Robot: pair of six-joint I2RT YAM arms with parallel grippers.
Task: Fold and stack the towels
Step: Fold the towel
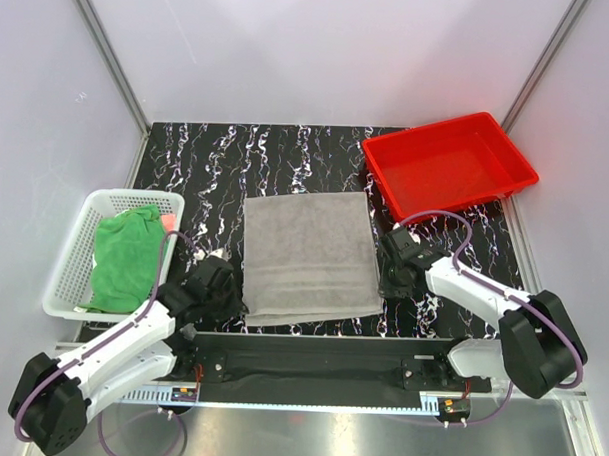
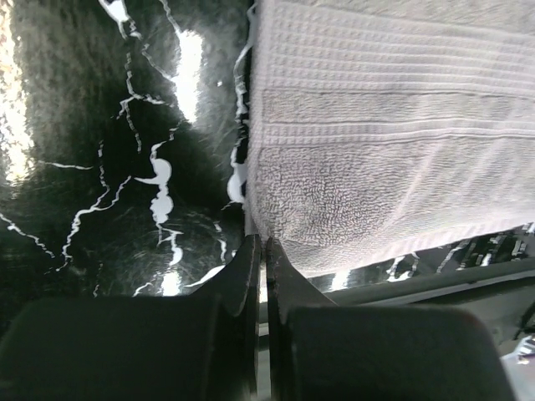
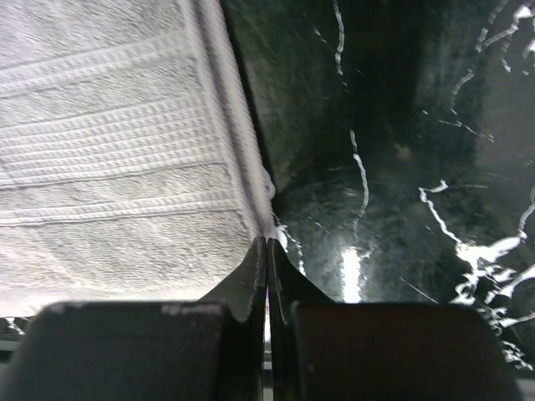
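I see a grey towel on my black, white-veined marble tabletop, a green towel with something possibly pink in the white basket, and a red tray.

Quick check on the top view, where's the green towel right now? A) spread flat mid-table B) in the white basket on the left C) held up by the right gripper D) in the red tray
B: the green towel lies bunched inside the white basket at the table's left; it is the grey towel that lies spread mid-table, and the red tray holds no towel.
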